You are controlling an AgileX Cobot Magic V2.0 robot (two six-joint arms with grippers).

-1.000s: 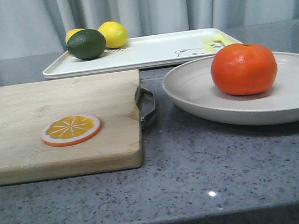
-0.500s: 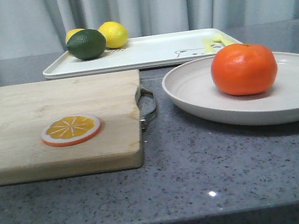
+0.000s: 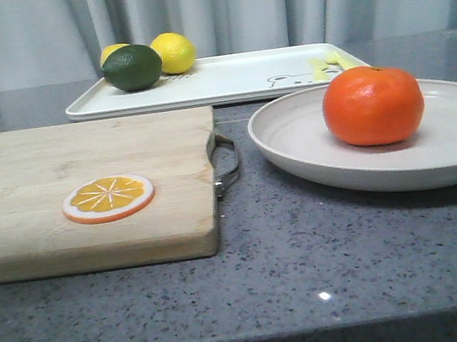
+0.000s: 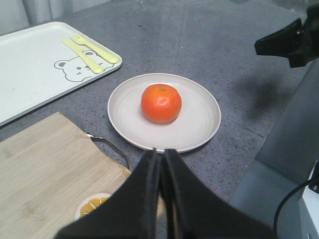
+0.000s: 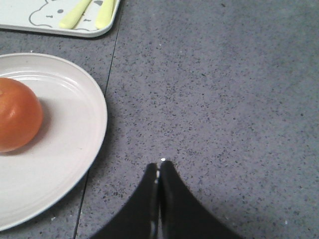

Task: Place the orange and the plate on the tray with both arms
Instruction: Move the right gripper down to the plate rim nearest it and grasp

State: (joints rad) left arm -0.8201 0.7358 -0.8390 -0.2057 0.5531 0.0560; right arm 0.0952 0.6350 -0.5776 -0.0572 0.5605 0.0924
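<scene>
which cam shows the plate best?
Left wrist view: the whole plate shows from above, rim unbroken, the orange in its middle. Front view sees it side-on and cut off at the edge; right wrist view catches only part.

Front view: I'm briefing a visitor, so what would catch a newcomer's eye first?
The bright orange sitting on the pale plate at the right stands out most. Next, the orange slice on the wooden cutting board at the left, then the white tray behind, holding a lime and lemons.
</scene>
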